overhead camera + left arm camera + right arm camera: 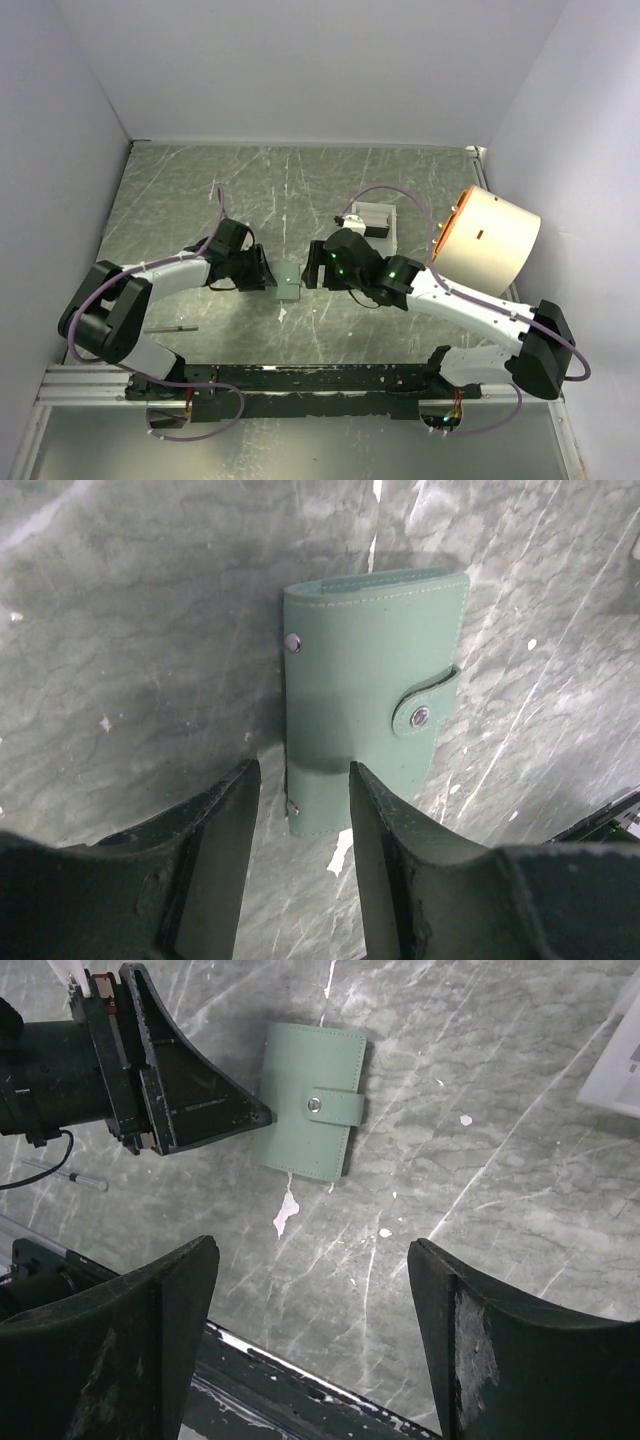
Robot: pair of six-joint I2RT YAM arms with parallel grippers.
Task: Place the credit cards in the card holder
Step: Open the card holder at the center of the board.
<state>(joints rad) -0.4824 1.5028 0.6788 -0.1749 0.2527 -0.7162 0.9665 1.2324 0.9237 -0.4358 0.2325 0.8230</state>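
Green holder (360,690) lies shut, snap closed, on table (130,630) btw. both grippers. Half open, the left gripper (302,775) is at its edge w/ nothing held; the right gripper (312,1248) is wide open, empty. I cannot see any cards, so nothing inserted yet, I think.

Top view. Sage-green card holder (289,281) lying flat on the marbled table (200,190), flanked closely by the left gripper (268,270) and right gripper (311,268). White tray (372,212) lies behind the right gripper, with a pale cylinder (490,245) at far right.
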